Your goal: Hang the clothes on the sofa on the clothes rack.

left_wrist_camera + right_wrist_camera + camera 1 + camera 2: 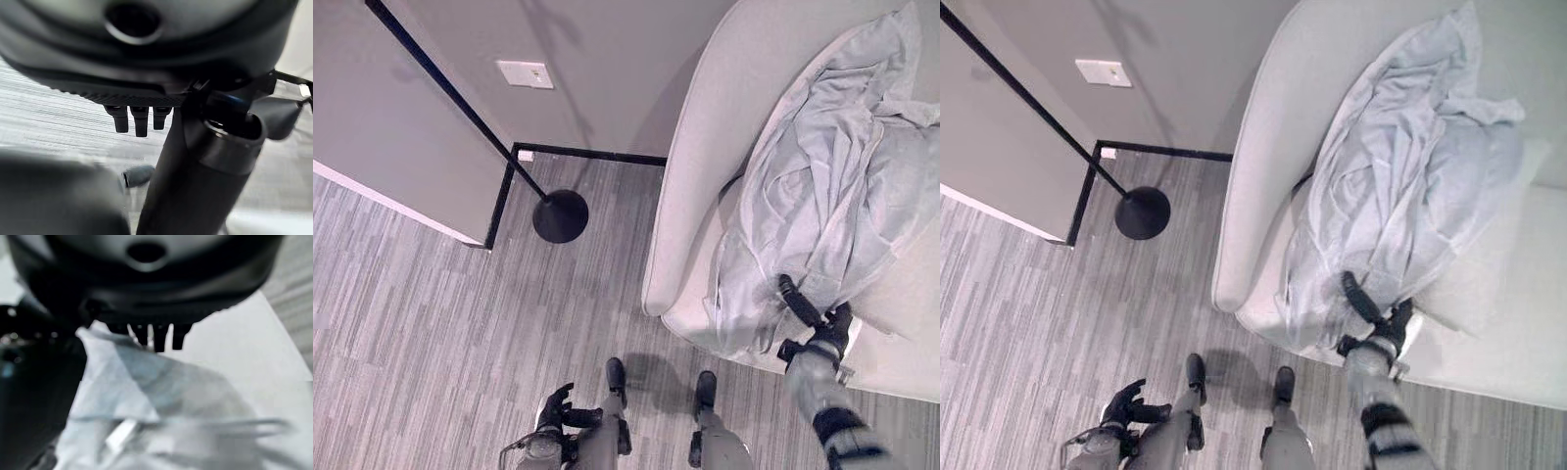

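Right hand [820,328] is seen at the sofa's front edge, its fingers still spread at the lower folds of the pale grey garment [842,186], so a grip on the cloth is yet to be made. The garment lies heaped over the sofa [724,127], spread from the backrest down to the seat's front edge, near the sofa's left arm. In the right wrist view the cloth [161,396] is seen bunched just under the fingers [146,335].

Left hand [553,406] hangs low by the floor, its fingers loosely spread and nothing held.

For the pick to go well, a thick bunch of fabric should be gathered rather than one thin fold, since a loose hem would likely slip. The cloth is best lifted clear of the seat before it is carried, so that no trailing part drags or catches. The clothes rack [558,215], whose black base stands on the floor well to the left of the sofa, has then to be reached.
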### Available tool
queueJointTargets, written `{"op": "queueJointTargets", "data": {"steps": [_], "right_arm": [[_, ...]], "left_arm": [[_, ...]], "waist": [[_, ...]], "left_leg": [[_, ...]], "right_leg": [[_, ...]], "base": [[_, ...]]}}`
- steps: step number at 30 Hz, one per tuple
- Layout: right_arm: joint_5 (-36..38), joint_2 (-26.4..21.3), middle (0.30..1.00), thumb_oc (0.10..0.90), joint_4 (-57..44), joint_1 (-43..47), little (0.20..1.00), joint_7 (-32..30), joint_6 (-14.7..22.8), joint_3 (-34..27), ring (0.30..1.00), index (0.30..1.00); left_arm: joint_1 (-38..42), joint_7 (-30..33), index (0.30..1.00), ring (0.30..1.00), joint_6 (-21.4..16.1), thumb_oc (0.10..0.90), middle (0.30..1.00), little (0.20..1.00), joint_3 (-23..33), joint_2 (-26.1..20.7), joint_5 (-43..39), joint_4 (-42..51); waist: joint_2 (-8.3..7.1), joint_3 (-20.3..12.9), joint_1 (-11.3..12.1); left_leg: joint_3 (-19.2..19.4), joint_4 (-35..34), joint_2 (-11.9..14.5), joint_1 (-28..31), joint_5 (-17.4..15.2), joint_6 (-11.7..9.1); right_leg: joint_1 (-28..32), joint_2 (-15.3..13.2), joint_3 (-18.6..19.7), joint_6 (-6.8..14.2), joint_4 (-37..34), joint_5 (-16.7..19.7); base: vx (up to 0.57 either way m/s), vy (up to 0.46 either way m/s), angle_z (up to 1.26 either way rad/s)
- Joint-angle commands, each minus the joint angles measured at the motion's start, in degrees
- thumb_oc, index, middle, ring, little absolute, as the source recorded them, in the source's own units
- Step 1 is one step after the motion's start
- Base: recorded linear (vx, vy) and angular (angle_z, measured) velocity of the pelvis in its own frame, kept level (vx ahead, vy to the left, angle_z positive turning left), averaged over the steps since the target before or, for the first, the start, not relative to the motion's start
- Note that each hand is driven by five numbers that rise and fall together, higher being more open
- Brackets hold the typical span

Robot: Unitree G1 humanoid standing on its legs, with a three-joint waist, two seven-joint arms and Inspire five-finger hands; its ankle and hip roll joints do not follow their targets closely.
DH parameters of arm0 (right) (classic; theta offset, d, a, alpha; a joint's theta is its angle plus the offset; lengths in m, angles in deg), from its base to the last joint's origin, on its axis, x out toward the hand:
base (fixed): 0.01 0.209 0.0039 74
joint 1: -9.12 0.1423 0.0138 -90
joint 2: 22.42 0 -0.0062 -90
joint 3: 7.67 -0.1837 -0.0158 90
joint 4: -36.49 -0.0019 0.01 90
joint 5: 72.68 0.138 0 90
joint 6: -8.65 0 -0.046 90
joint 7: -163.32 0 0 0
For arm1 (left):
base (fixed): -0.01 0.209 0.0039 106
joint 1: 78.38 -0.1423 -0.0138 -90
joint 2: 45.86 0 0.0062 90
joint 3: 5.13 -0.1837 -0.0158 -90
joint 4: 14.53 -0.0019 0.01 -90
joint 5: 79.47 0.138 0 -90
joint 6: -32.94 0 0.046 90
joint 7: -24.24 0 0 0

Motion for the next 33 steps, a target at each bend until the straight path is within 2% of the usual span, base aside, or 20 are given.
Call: {"op": "queueJointTargets", "data": {"steps": [1,5,8,12,17,18,21,26,27,29,33], "right_arm": [[-7.32,5.41,0.900,0.800,-2.93,7.51,0.900,-0.33,2.12,2.82,0.900,0.900],[-10.53,6.11,0.900,0.800,-6.79,3.34,0.900,-3.30,2.04,1.56,0.900,0.900],[-10.50,7.06,0.900,0.800,-7.36,0.89,0.900,-3.37,1.70,2.49,0.900,0.900],[-9.03,7.56,0.900,0.800,-5.85,1.73,0.900,-4.27,1.71,2.60,0.900,0.900],[-12.63,6.92,0.900,0.800,-9.58,-1.29,0.900,-7.61,2.42,0.52,0.900,0.900],[-14.72,6.00,0.900,0.800,-14.25,-5.84,0.900,-7.38,2.58,-0.98,0.900,0.900],[-14.59,5.81,0.900,0.800,-15.52,-8.58,0.900,-7.01,3.15,-2.46,0.900,0.900],[-10.02,6.55,0.900,0.800,-10.40,-6.53,0.900,-6.15,3.90,-2.53,0.900,0.900],[-6.84,6.72,0.900,0.800,-5.45,-3.82,0.900,-5.31,4.40,-2.10,0.900,0.900],[-4.82,6.84,0.900,0.800,-2.84,-2.16,0.900,-4.94,4.87,-2.04,0.900,0.900],[2.75,7.45,0.900,0.800,8.77,6.54,0.900,-1.71,6.04,0.78,0.900,0.900]], "left_arm": [[2.56,3.64,0.900,0.900,-0.72,0.800,0.900,0.900,-4.69,-0.72,7.42,-4.17],[3.26,5.36,0.900,0.900,-0.49,0.800,0.900,0.900,-5.67,-0.63,10.43,-4.18],[4.01,6.05,0.900,0.900,-0.26,0.800,0.900,0.900,-7.34,-0.17,12.62,-4.36],[4.98,6.78,0.900,0.900,-0.32,0.800,0.900,0.900,-9.23,-0.43,15.11,-3.32],[4.66,8.19,0.900,0.900,-0.66,0.800,0.900,0.900,-11.04,-0.71,18.33,-2.10],[4.14,8.95,0.900,0.900,0.12,0.800,0.900,0.900,-10.36,-0.66,20.56,-3.86],[3.65,9.09,0.900,0.900,0.69,0.800,0.900,0.900,-9.75,-0.70,22.34,-5.55],[4.69,9.66,0.900,0.900,0.21,0.800,0.900,0.900,-9.22,-1.26,21.90,-5.58],[5.56,9.81,0.900,0.900,-0.10,0.800,0.900,0.900,-9.66,-1.55,21.48,-4.78],[6.04,9.93,0.900,0.900,-0.15,0.800,0.900,0.900,-10.08,-1.71,21.43,-4.42],[7.34,9.77,0.900,0.900,-0.40,0.800,0.900,0.900,-12.77,-2.10,21.65,-3.36]], "waist": [[-3.28,-1.11,2.40],[-3.54,-0.76,1.48],[-3.82,-0.22,0.77],[-3.51,0.60,0.57],[-3.09,1.09,-0.29],[-3.61,1.05,-1.17],[-4.37,0.97,-1.90],[-4.92,1.27,-1.99],[-4.83,1.55,-1.68],[-4.70,1.74,-1.52],[-3.67,2.26,-0.31]], "left_leg": [[-2.53,0.27,-0.65,-0.67,-5.01,-0.25],[-1.97,0.27,-0.74,-0.13,-5.37,-0.19],[-1.31,0.27,-0.57,0.36,-5.58,-0.14],[-1.12,0.27,-0.62,0.35,-5.49,-0.19],[-0.95,0.27,-0.76,0.26,-5.63,-0.08],[-0.35,0.27,-0.65,0.89,-5.93,0.01],[0.21,0.27,-0.45,1.45,-6.25,0.06],[0.87,0.27,-0.40,1.47,-6.28,0.13],[0.91,0.27,-0.44,1.32,-6.25,0.18],[0.90,0.27,-0.45,1.24,-6.21,0.14],[0.27,0.27,-0.75,0.45,-5.89,-0.08]], "right_leg": [[1.06,-3.81,1.31,1.90,0.35,-2.77],[1.05,-3.96,1.77,2.13,0.35,-2.67],[0.90,-3.97,2.37,2.19,0.35,-2.50],[0.61,-4.07,2.71,2.28,0.35,-2.33],[0.33,-4.05,3.14,2.41,0.35,-2.27],[0.56,-4.07,3.56,2.42,0.35,-2.26],[0.61,-4.06,4.05,2.56,0.35,-2.19],[-0.20,-3.94,4.84,2.62,0.35,-1.63],[-0.50,-3.86,5.03,2.58,0.35,-1.50],[-0.58,-3.88,4.94,2.57,0.35,-1.48],[-1.04,-3.96,4.45,2.49,0.35,-1.29]], "base": [[0.00,0.000,0.00],[0.00,0.004,0.02],[-0.01,0.001,-0.01],[-0.02,0.004,-0.03],[0.00,0.000,0.00],[0.00,0.000,0.00],[0.00,-0.001,-0.03],[-0.03,-0.001,-0.15],[-0.03,-0.006,-0.13],[-0.02,-0.007,-0.16],[0.00,-0.004,0.00]]}}
